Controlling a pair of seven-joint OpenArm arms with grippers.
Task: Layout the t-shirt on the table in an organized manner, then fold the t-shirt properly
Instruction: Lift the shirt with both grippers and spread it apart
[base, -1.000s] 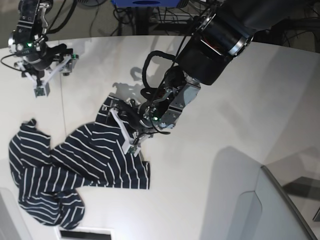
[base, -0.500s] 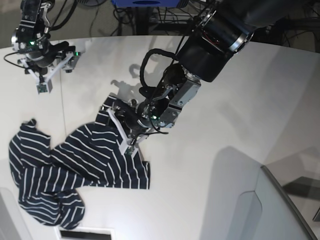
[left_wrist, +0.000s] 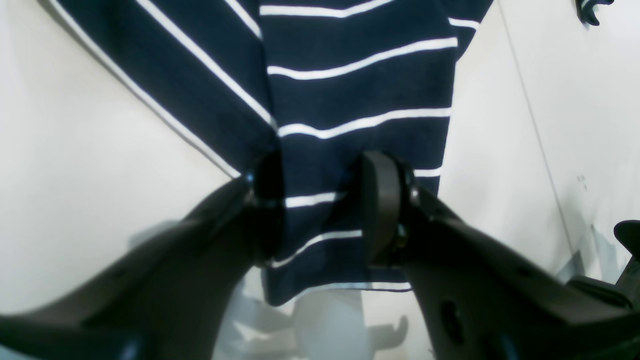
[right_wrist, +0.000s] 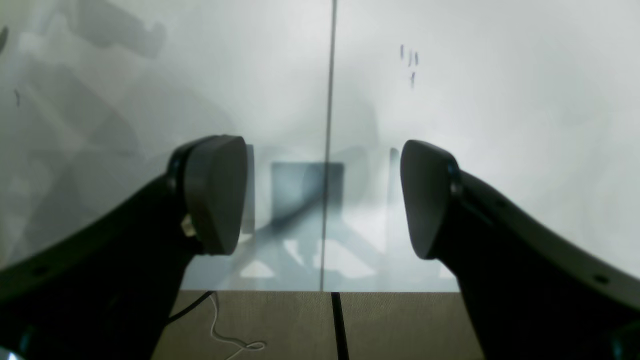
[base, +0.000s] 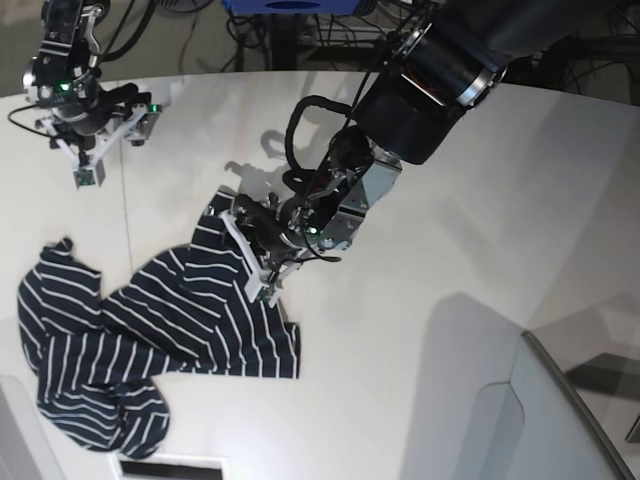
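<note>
Your left claw (left_wrist: 320, 210) is closing on the striped t-shirt (base: 170, 330) near its upper edge; the shirt is lying crumpled on the table (base: 480, 250). Your right claw (right_wrist: 322, 200) is hovering spread wide over bare tabletop, well apart.

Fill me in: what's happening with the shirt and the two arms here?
The left claw is closing on an edge of the striped t-shirt near its top corner. The shirt is crumpled on the white table, bunched toward the near left side, not laid out or folded. The right claw hangs open over bare tabletop by the seam line, away from the cloth and holding nothing.
</note>
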